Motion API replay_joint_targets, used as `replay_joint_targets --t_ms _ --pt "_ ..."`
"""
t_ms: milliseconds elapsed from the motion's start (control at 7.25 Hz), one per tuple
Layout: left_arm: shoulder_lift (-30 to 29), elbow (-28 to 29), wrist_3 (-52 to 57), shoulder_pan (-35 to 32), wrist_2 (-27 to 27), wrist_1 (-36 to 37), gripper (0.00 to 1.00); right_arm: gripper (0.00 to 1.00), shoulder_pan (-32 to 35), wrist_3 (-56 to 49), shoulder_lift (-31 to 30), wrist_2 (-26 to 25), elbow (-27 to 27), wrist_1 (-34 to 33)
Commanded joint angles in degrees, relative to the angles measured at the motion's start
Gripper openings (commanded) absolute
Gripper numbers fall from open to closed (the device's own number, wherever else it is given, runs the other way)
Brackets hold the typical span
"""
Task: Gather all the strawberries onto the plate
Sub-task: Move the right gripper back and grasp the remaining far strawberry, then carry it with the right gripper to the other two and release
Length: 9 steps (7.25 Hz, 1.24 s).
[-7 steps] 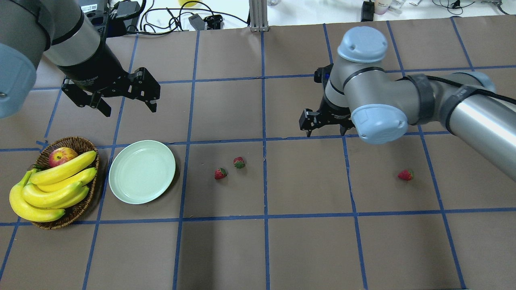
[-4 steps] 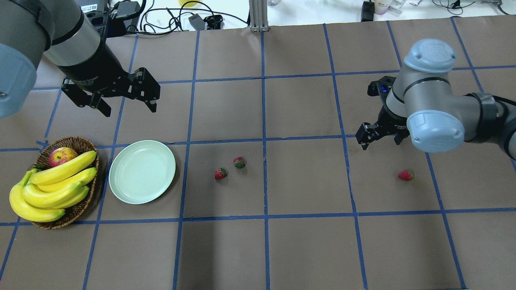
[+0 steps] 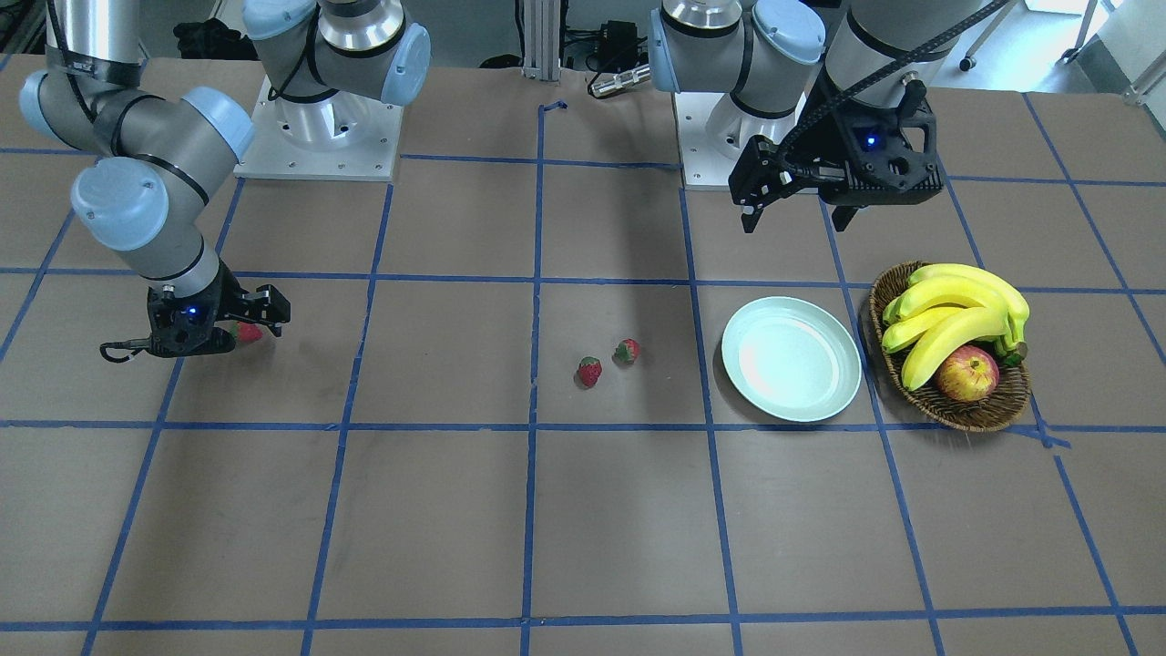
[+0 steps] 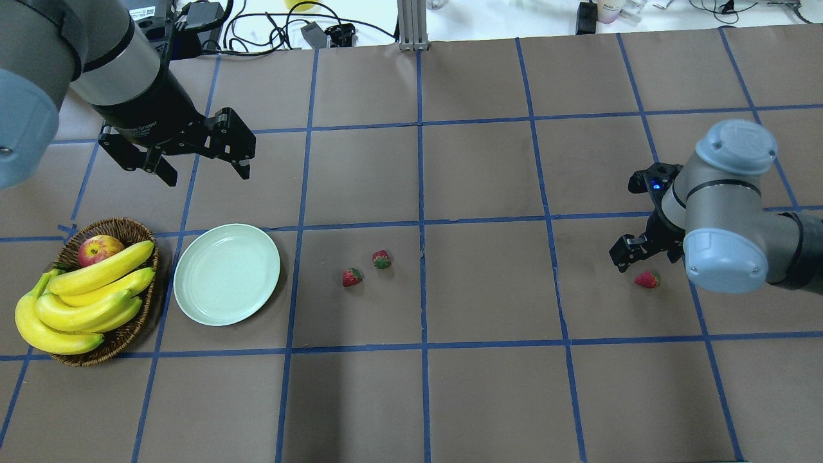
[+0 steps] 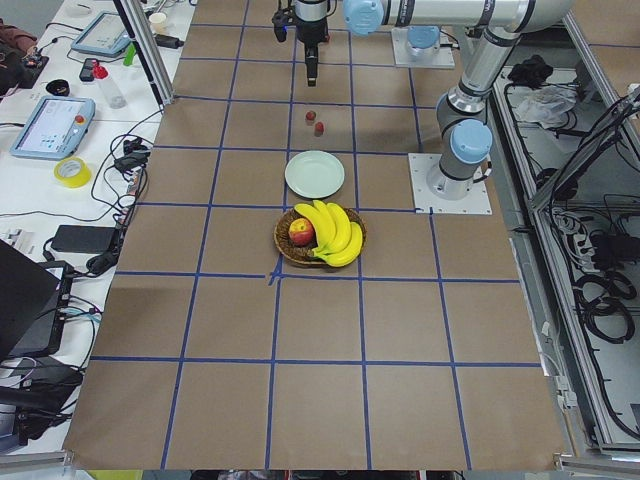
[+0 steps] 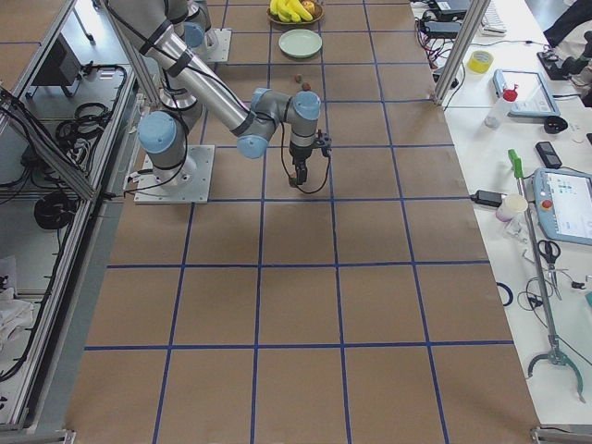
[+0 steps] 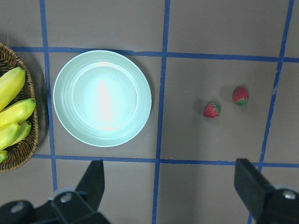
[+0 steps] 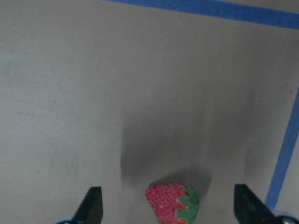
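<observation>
I log on the worktop (image 4: 488, 399), far left, a basket (image 4: 132, 335) of bananas (image 4: 83, 302) and an apple (image 4: 98, 248), and just beside it the plate (image 4: 226, 274), with the left claw (image 4: 207, 175) hanging above and beyond it, fingers spread wide, holding nothing. Near the middle, two strawberries (image 4: 352, 277) (image 4: 382, 259) lie close together on the worktop, apart from the plate. Far right, the third strawberry (image 4: 647, 279) lies well apart from the others, with the right claw (image 4: 648, 256) low over it, fingers wide apart to either side, gripping nothing.
</observation>
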Motion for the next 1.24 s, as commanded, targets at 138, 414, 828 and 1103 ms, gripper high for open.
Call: replay_joint_targets --t_ms 138,414,828,1103 --pt "0.0 -0.1 0.0 0.0 0.0 -0.1 1.0 0.21 -0.4 0.0 0.0 -0.2 1.4 -1.8" --pt "0.0 -0.1 0.0 -0.1 0.0 -0.1 1.0 0.0 -0.4 0.5 0.0 -0.3 1.3 -1.8" --pt "-0.1 -0.1 0.0 -0.1 0.0 -0.1 1.0 0.0 5.9 14.4 -1.6 1.6 0.8 0.0" --pt "-0.1 -0.1 0.0 -0.1 0.0 -0.1 1.0 0.0 25.6 41.6 -0.3 1.8 -9.4 8.6"
